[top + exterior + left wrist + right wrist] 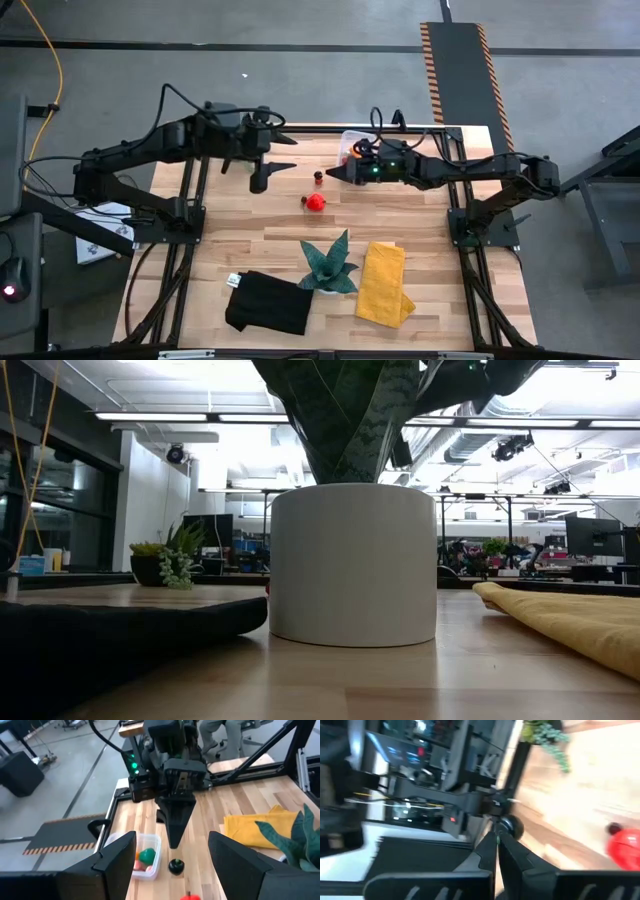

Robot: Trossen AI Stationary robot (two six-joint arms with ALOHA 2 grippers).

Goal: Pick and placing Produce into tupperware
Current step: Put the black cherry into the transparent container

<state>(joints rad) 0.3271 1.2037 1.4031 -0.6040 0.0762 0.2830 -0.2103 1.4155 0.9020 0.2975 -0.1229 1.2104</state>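
Tub (350, 146) sits at the far edge of the counter (430, 215), close under the right arm. The left wrist view shows it holding a green piece (146, 855), something orange and something pinkish-red beside it (exact count hard to tell through the plastic). So part of the job looks done.

Still out of the tub: a small dark piece (319, 178) held in the air by the right hand, and a red piece (314, 202) on the wood a little nearer the middle of the counter. Only the red one lies loose, touched by neither hand. At least these two remain to be placed, by my reading.

Right hand (331, 174) is pinched fully shut on the dark piece, tip pointing sideways. Left hand (283, 153) hovers above the counter, well to the left of the tub, fingers spread fairly wide and empty; from its own camera the dark piece and the tub lie ahead between its two fingers.

Elsewhere on the counter, untouched: teal spiky plant (328, 264) in a white pot, folded yellow cloth (384, 282), black cloth (268, 302).
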